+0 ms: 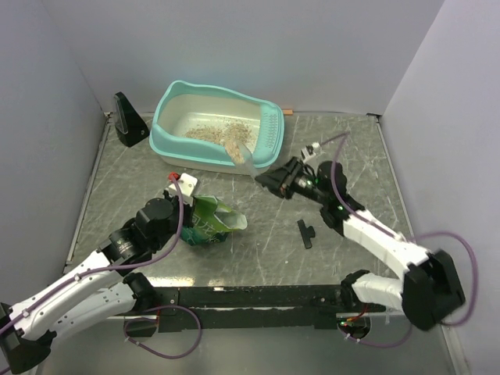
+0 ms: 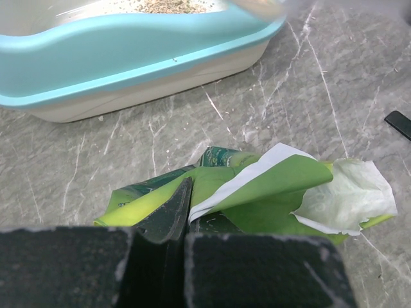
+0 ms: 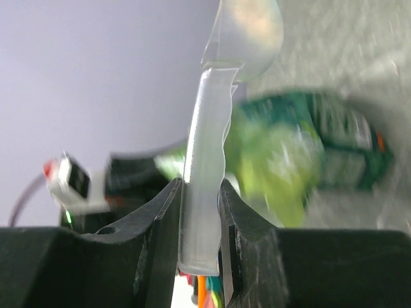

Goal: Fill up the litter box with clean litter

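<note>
The litter box [image 1: 271, 129] sat at the upper centre of the overhead view, the clean litter [image 1: 212, 130] a tan patch on its cream floor, up and left of the right gripper [image 1: 266, 178]. That gripper was clamped on the handle of a translucent scoop [image 1: 241, 154], whose bowl lay at the box's lower right corner by the slotted end. The right arm reached diagonally in from the lower right. The left gripper [image 2: 185, 218], below the box, was pinched tight on a crumpled green pouch [image 2: 257, 186] held up over the marbled table [image 1: 351, 156], its arm stretched in from the bottom left corner
</note>
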`<act>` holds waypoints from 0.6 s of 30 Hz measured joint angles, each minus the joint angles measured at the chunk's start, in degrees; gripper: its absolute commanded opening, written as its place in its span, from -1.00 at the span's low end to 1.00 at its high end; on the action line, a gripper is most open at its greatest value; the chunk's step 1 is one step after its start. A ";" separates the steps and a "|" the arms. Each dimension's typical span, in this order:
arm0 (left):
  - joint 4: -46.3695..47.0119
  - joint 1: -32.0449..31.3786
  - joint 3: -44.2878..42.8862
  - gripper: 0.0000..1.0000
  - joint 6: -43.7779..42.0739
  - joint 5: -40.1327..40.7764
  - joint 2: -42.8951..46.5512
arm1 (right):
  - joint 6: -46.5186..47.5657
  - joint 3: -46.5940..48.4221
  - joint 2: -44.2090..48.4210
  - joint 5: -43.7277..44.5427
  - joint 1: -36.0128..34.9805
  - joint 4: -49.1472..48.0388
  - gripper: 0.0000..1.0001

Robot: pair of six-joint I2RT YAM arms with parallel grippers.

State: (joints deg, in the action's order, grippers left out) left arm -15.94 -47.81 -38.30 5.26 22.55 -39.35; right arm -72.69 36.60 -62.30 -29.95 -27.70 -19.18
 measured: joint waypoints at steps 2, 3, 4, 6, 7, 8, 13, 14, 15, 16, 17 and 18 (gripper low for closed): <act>-0.15 0.13 0.00 -0.98 0.00 -0.44 0.00 | -0.81 3.98 -6.64 -0.09 0.68 -4.39 -1.00; -0.22 0.15 0.00 -0.99 0.00 -0.59 0.07 | -1.18 6.16 -9.86 -0.22 1.11 -6.27 -1.00; -0.22 0.26 0.00 -0.98 0.00 -0.76 0.11 | -1.44 8.00 -12.46 -0.37 1.53 -7.48 -1.00; -0.28 0.39 -0.04 -0.98 0.00 -1.18 0.17 | -1.90 13.94 -19.12 -1.49 2.67 -9.31 -1.00; -0.33 0.48 -0.09 -0.98 -0.02 -1.27 0.20 | -1.81 16.33 -21.62 -1.73 3.02 -9.42 -1.00; -0.35 0.57 -0.09 -0.98 0.00 -1.36 0.20 | -1.27 19.43 -24.50 -2.23 3.37 -9.07 -1.00; -0.81 1.16 -0.31 -0.98 0.00 -2.05 0.35 | 5.01 34.84 -35.50 -2.91 4.50 0.52 -1.00; -0.92 1.29 -0.31 -0.99 0.00 -2.21 0.55 | 7.56 38.51 -37.48 -2.62 4.74 4.61 -1.00; -0.98 1.40 -0.31 -0.99 0.02 -2.32 0.72 | 9.79 41.38 -38.86 -2.29 4.92 8.24 -1.00; -1.03 1.49 -0.31 -0.98 0.02 -2.40 0.92 | 12.02 43.93 -40.04 -1.68 5.07 11.82 -1.00; -1.05 1.60 -0.31 -0.98 0.04 -2.58 1.07 | 14.97 47.34 -41.48 -0.55 5.16 16.63 -1.00; -1.05 1.73 -0.33 -0.99 0.04 -2.78 1.22 | 18.51 51.82 -43.23 1.01 5.25 22.40 -1.00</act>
State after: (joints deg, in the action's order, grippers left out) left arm -16.99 -46.09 -38.63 5.30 19.77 -38.13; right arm -54.17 88.42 -105.54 -28.95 -22.46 3.22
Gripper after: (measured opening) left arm 0.019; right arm 0.331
